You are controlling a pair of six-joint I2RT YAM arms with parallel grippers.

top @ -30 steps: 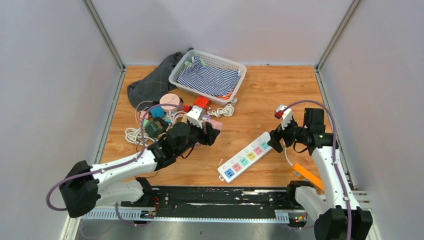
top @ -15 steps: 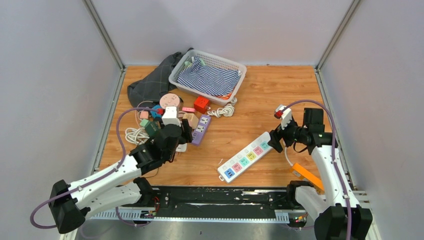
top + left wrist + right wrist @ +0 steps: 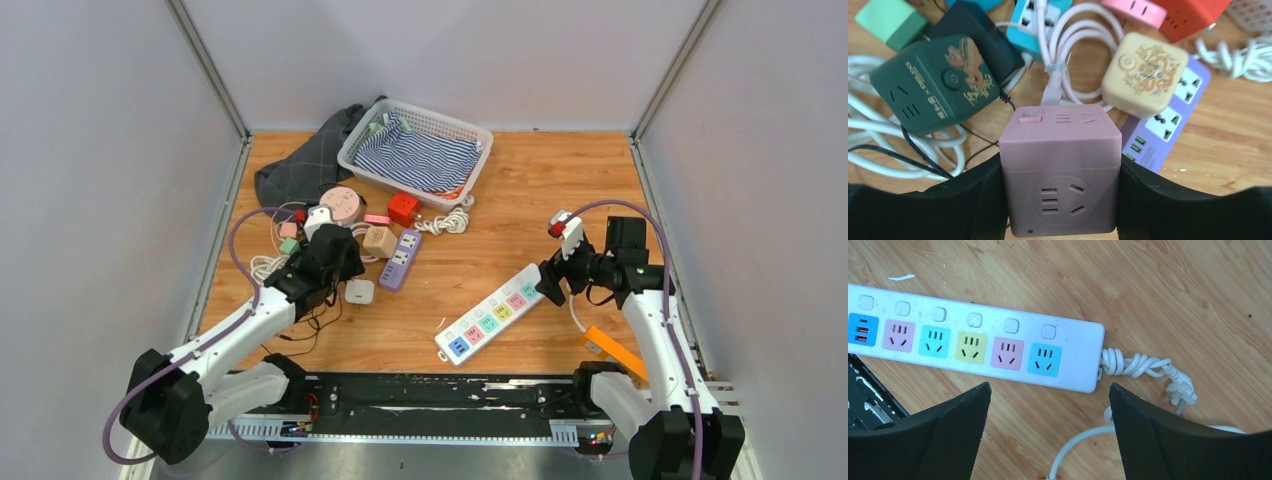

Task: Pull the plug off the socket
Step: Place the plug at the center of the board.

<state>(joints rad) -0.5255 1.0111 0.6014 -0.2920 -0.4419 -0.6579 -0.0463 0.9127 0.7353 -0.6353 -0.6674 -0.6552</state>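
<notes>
On the counter point(image 3: 560, 190), the basket point(image 3: 470, 128) sits at twelve o'clock with a cloth point(image 3: 415, 160) in it. A garment point(image 3: 295, 175) lies against the basket at its nine o'clock. A heap of sockets and cords point(image 3: 275, 268) fills ten o'clock. Over it hangs the left claw point(image 3: 325, 255), a cube socket point(image 3: 1060, 170) between its fingers. The power strip point(image 3: 490, 315) lies at five o'clock, slanting toward two. The right claw point(image 3: 552, 280) hangs over that far end, and the strip's plug point(image 3: 1180, 390) lies just beyond it.

Pale grey walls point(image 3: 450, 50) enclose a wooden tabletop point(image 3: 560, 190), metal posts point(image 3: 208, 65) in the corners.
</notes>
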